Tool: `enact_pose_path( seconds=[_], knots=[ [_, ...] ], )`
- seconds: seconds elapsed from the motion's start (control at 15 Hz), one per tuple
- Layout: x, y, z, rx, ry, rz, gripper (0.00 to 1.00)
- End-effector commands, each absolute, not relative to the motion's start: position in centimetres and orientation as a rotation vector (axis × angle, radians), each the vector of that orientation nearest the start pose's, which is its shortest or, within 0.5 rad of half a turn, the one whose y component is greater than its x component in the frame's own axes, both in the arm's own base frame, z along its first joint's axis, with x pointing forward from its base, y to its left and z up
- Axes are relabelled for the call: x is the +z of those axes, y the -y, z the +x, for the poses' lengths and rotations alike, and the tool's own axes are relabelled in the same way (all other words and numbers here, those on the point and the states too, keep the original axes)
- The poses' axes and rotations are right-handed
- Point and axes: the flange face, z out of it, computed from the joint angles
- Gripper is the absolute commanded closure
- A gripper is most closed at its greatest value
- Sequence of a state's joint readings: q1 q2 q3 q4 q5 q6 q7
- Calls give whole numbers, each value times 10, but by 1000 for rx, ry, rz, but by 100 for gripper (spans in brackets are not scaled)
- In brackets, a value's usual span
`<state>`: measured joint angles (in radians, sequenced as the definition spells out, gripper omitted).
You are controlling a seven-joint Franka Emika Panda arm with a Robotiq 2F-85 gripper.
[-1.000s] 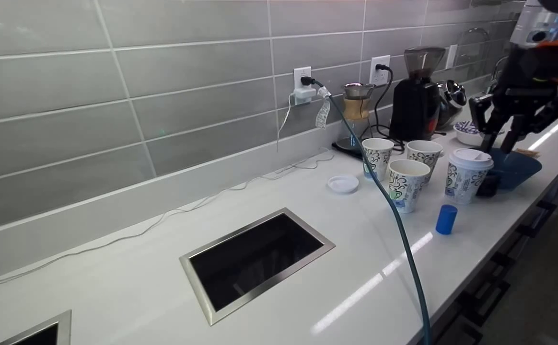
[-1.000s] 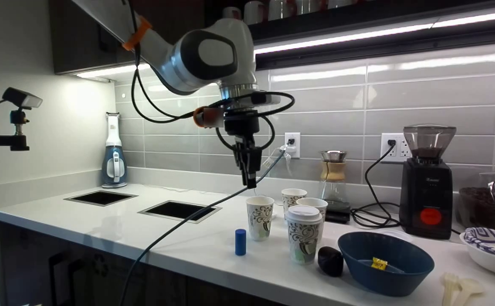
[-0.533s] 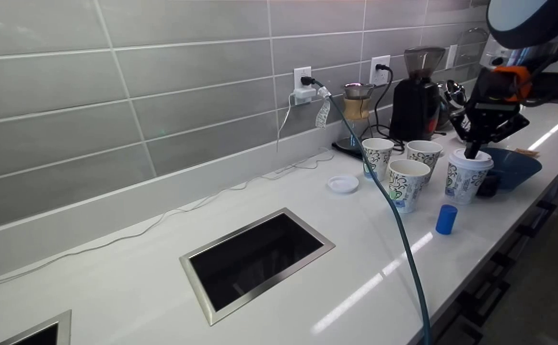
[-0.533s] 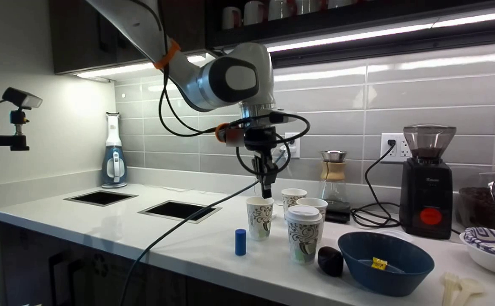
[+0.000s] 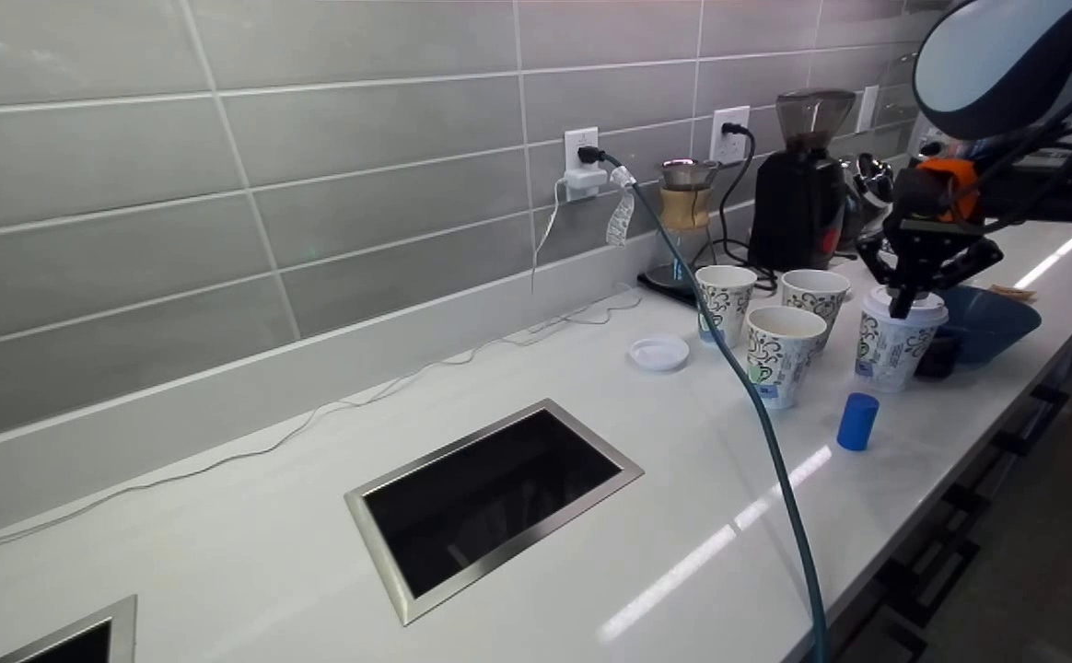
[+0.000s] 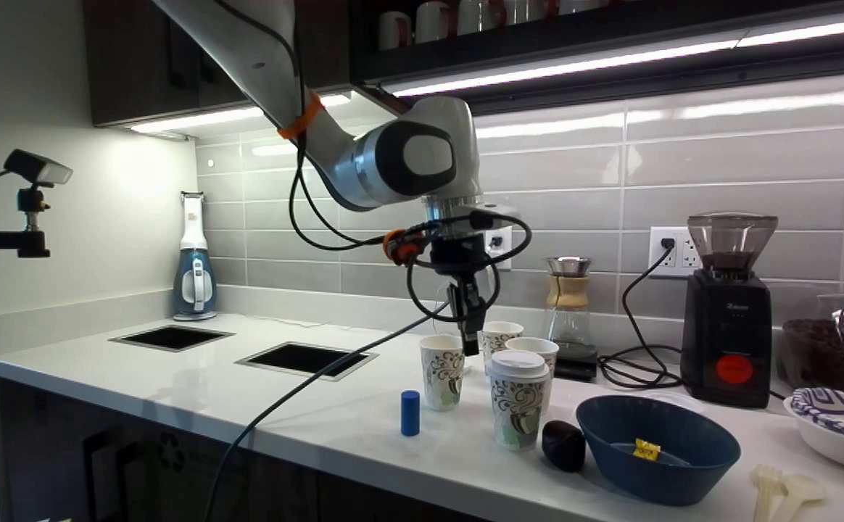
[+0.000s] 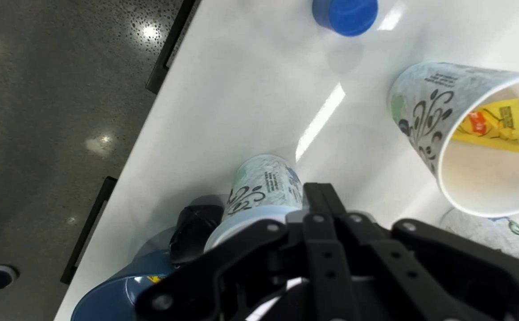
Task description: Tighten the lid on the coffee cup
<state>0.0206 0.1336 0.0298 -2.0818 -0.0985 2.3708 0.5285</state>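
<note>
The coffee cup stands upright on the counter, pale with a swirl print; it also shows in an exterior view and in the wrist view. The whitish lid sits on its rim; it also shows in the wrist view, partly hidden by the gripper. My gripper is shut, its fingertips together with nothing between them. In the wrist view the tips are just beside the cup. In an exterior view the gripper is left of the lid, slightly above it and apart from it.
Lidless cups stand close by; one holds a yellow packet. A blue cylinder, a black object and a blue bowl are near the front edge. A flat white disc lies behind. A cable crosses the counter.
One second ago the fingers were apart; now they are shut. The arm has come down toward the lidded cup and tilted slightly. The cup and lid have not visibly moved.
</note>
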Motion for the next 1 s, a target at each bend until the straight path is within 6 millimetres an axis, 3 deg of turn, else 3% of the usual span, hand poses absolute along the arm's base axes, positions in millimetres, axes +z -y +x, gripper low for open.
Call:
enact_pose_path(
  seconds=[0.0,0.93],
  knots=[
    [371,-27,594,-324,-709,-3083,100],
    [357,-22,597,-339,-757,-3072,100]
  ],
)
